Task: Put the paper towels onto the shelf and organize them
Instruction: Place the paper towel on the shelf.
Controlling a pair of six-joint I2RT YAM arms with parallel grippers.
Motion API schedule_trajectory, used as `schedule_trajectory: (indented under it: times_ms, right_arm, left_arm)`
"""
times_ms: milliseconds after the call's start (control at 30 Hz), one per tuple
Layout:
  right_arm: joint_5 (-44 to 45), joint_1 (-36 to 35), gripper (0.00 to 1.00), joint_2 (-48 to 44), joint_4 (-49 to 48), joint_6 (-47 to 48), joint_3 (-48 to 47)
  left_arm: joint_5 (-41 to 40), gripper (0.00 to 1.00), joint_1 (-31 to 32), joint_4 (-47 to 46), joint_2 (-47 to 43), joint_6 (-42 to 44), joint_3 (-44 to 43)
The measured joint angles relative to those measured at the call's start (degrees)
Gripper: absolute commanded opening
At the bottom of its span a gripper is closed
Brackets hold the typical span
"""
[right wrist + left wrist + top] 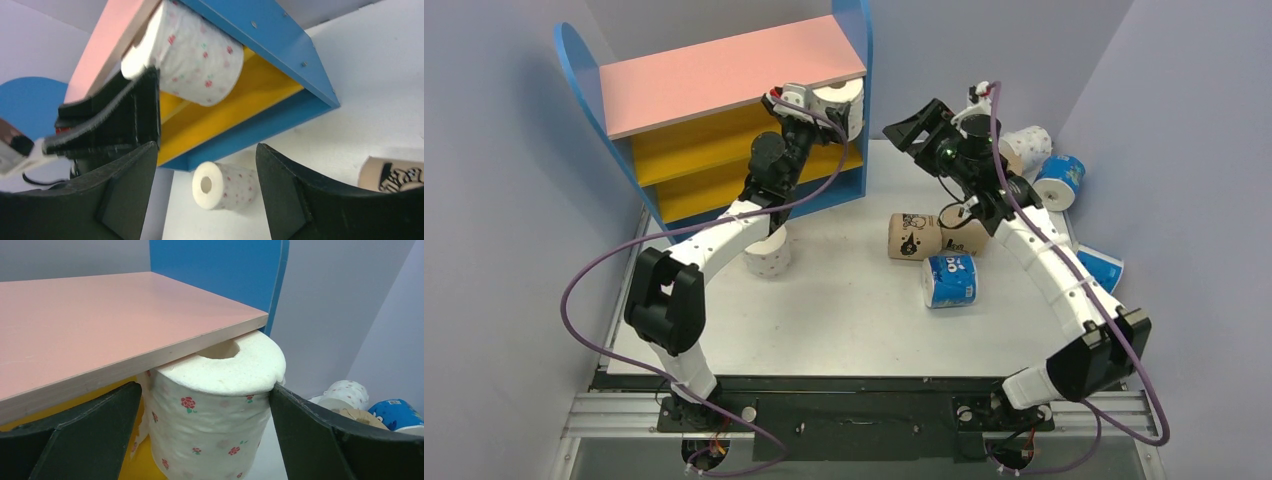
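Around: I see a tan roll [914, 236] and a blue roll [950, 280] right of the shelf [584, 60], and a dotted roll [767, 255] in front of it.
In the way: the shelf's pink top board [100, 315] sits just over the flowered roll [215, 410].
Left pincer [205, 390]: spread wide, flanking that roll at the shelf's right end.
Right pincer [205, 150]: open and empty, right of the shelf.

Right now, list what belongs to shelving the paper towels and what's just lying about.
Job: shelf; dotted roll under its pink top; dotted roll on the table; tan roll; blue roll; far-right rolls.
Lying about: purple cable; mounting rail.
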State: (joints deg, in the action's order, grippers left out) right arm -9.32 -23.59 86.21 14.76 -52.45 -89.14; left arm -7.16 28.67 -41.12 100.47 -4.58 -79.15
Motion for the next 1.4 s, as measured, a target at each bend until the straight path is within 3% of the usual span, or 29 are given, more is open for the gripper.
schedule_trajectory:
  times_ms: [333,567,933,1167,1400]
  right_arm:
    - [1.6,0.0,0.67,-15.2,-6.0,1.7,22.4]
    - [2.8,0.0,0.68,-21.0,-4.1,5.4,26.5]
    - [4.2,0.0,0.68,-32.6,-3.1,8.4,36.8]
    - [5.5,-0.1,0.67,-37.3,-0.2,9.9,44.1]
    - [7.2,-0.2,0.66,-42.0,1.8,11.5,46.5]
  left_arm:
    - [1.4,0.96,-1.9,-0.7,0.8,-0.6,-0.2]
    - [6.3,0.96,-2.9,0.9,-1.3,-2.3,1.5]
    - [12.5,0.99,-3.3,4.3,-14.0,-5.9,9.1]
    - [14.6,0.76,-3.3,5.9,-12.1,-7.4,10.4]
    - [14.4,0.71,-3.3,6.2,-4.9,-8.4,10.4]
